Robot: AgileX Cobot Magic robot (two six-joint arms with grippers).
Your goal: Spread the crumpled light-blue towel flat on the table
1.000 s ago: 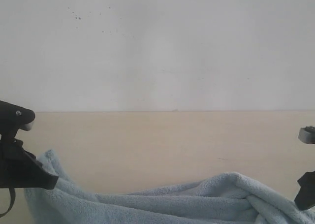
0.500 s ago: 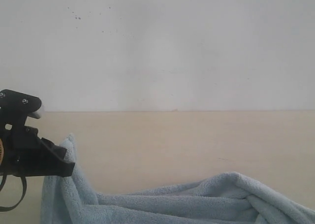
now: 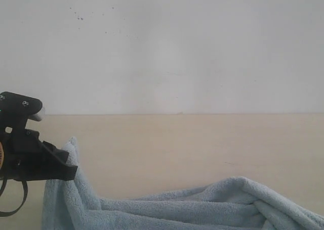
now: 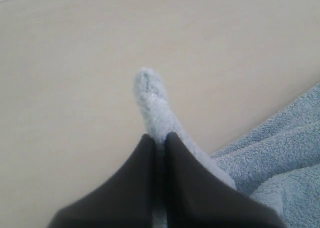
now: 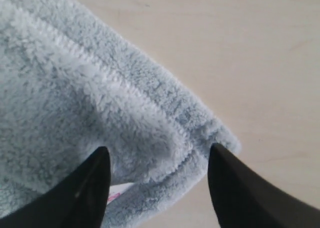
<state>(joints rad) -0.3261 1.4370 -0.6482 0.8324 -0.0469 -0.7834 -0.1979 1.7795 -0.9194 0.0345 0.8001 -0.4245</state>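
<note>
The light-blue towel (image 3: 202, 207) lies bunched along the near edge of the beige table (image 3: 192, 144). Its left corner is lifted off the table, pinched in my left gripper (image 3: 68, 164), which is shut on it. In the left wrist view the black jaws of the left gripper (image 4: 159, 139) clamp the towel corner (image 4: 149, 100), which sticks out past them. My right gripper (image 5: 157, 155) is out of the exterior view; it stands open over a hemmed towel corner (image 5: 150, 133), one finger on each side. A white tag (image 5: 119, 190) peeks from under the fold.
A white speckled wall (image 3: 162, 48) rises behind the table's far edge. Bare tabletop stretches between the towel and the wall.
My left gripper rose and moved right with the towel's left corner, lifting it into a peak, then held still. My right arm left the exterior view.
</note>
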